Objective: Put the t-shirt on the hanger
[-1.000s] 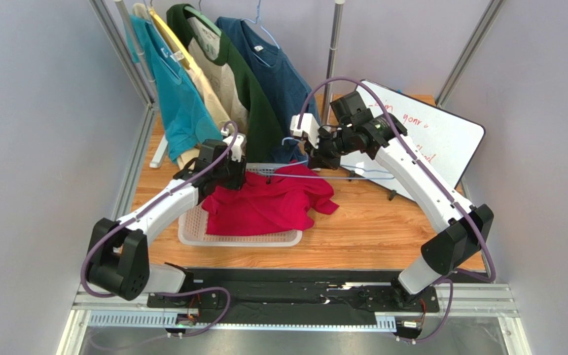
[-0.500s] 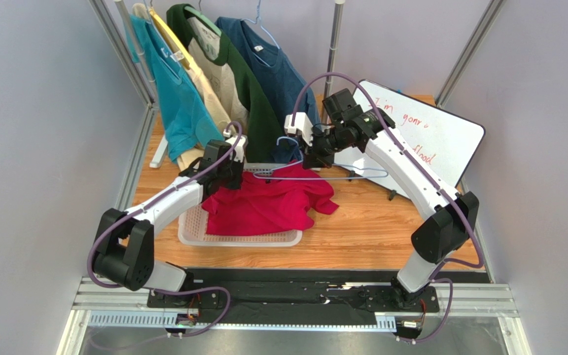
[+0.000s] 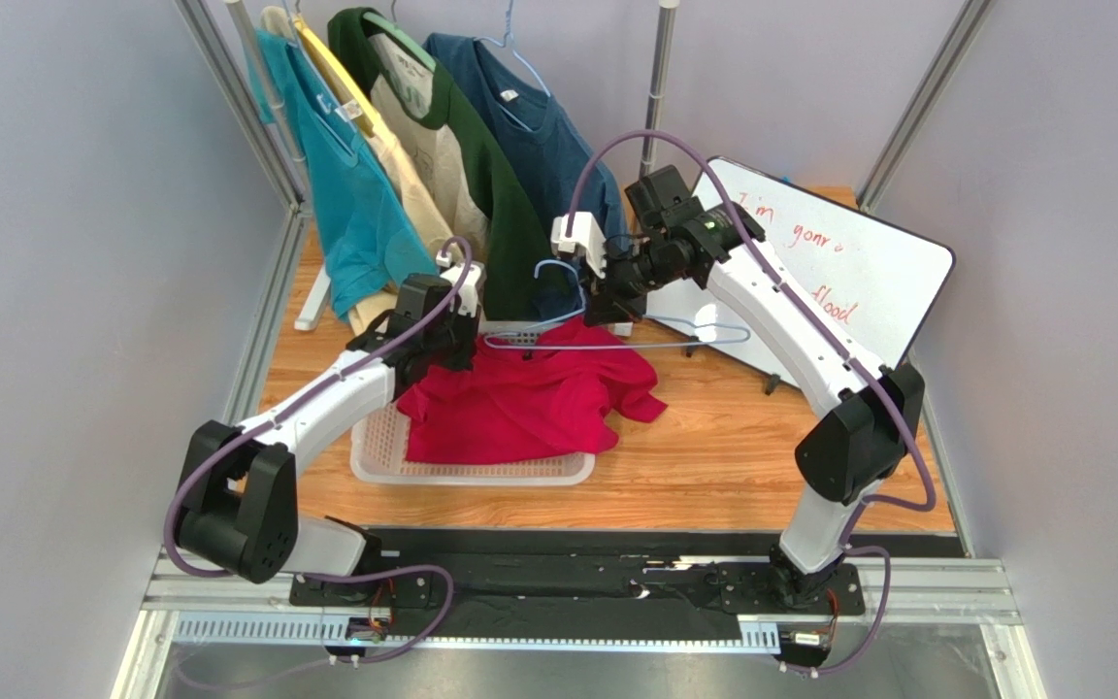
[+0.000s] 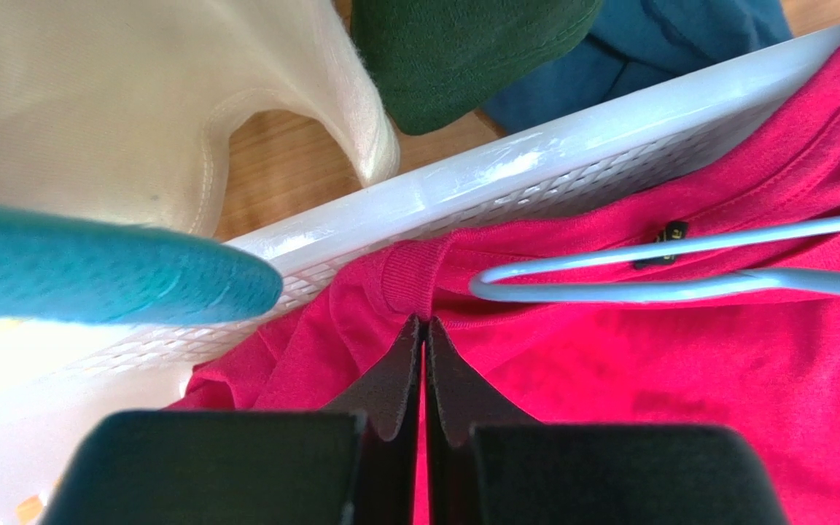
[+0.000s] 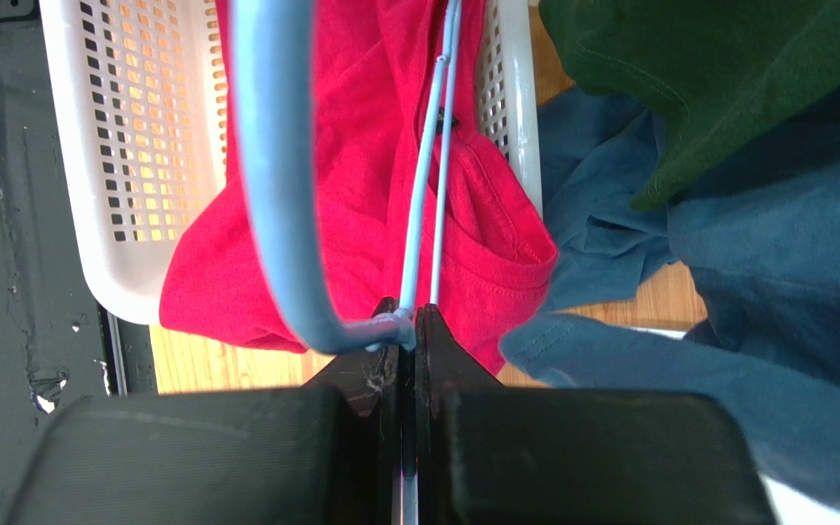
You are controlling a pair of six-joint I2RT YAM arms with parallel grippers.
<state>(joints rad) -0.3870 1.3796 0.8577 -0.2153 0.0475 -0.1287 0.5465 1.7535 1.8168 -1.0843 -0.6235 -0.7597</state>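
The red t-shirt lies bunched in the white basket and spills over its right side. My left gripper is shut on the t-shirt at its collar, at the basket's back rim. My right gripper is shut on the light-blue hanger at the base of its hook and holds it level above the shirt's collar. In the left wrist view the hanger's left end sits inside the neck opening. In the right wrist view the hook curves over the red t-shirt.
Teal, cream, dark green and navy shirts hang on a rail at the back, close above both grippers. A whiteboard leans at the right rear. A vertical pole stands behind the right gripper.
My right gripper has moved left and a little back with the hanger, sliding its left end toward the collar. My left gripper has closed on the shirt, shifting slightly.
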